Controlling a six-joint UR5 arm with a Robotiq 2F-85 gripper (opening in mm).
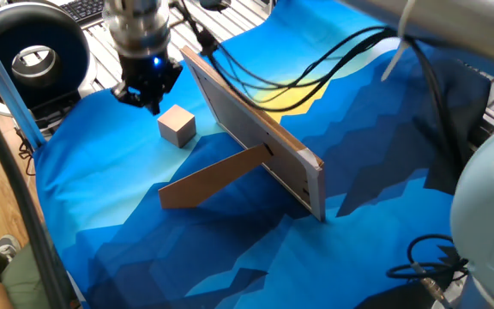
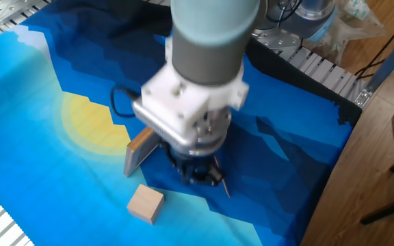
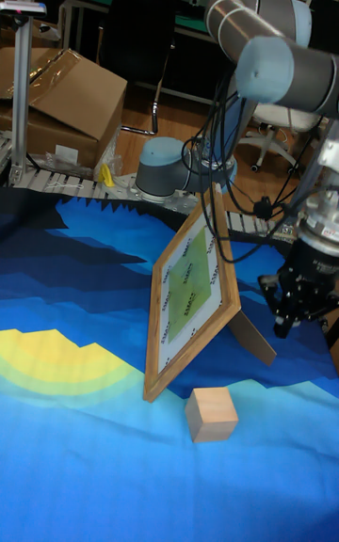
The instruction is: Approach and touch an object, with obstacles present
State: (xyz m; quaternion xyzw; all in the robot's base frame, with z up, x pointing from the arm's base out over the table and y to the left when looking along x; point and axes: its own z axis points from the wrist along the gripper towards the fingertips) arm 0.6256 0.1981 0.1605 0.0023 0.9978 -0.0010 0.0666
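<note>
Tool [image 1: 148, 96] hangs well above the blue patterned cloth [image 1: 101, 197], on the cube's side of the board. In one fixed view its dark fingers point down just beyond the cube [image 1: 177, 125], near it but apart — a strip of cloth shows between them. A blue light glows on the tool body.

Tool state: cannot tell. The dark fingertips sit close together in every view, but whether a gap remains is not resolved; nothing is seen between them.

Cube [image 2: 146, 203] — small, pale beige, plain faces — sits flat on the cloth, well inside its near edge in the other fixed view. In the tall fixed view the cube [image 3: 211, 415] lies just in front of the lower corner of the board, not touching it.

Board [image 1: 251, 129] stands on its long edge, leaning back. In the tall fixed view the board [image 3: 191, 301] shows a green panel with dark printed markings inside a light-wood frame. A brown strip [image 1: 213, 177] juts from about its middle down to the cloth as a prop.

In the other fixed view the arm [image 2: 207, 61] hides most of the board; only its near end [image 2: 141, 147] shows. Tool [image 3: 299, 305] appears right of the board in the tall view, above the cloth.
</note>
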